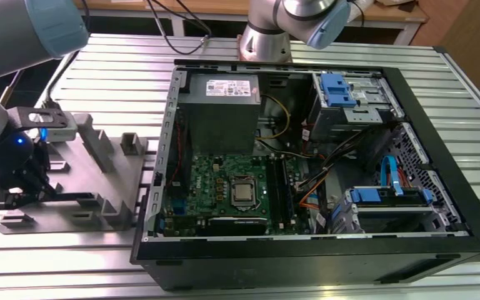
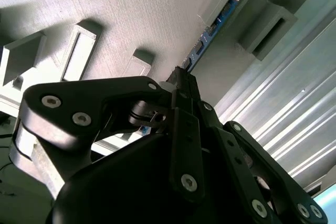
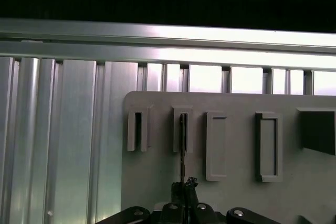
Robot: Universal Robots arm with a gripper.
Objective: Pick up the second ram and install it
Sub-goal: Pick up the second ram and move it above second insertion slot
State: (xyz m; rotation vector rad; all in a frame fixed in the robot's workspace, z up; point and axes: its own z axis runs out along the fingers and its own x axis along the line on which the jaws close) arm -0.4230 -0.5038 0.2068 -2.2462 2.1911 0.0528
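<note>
Gripper [image 3: 185, 184] at the second ram [image 2: 215, 27] (standing in grey holder [image 3: 157, 171]), seemingly touching

Rack [image 1: 85, 181] holding the second ram [image 2: 214, 29] lies exterior view's left of the case [image 1: 307, 262]

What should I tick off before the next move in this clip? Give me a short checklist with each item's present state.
1. Gripper on the second ram: ok, shut on its middle in both wrist views.
2. Ram seated in the grey holder: ok, it stands in its slot, not lifted.
3. Computer case open on top: ok.
4. Motherboard slot rails free to take a stick: cannot tell.
5. Cables off the rails: cannot tell; they run close beside them.
</note>
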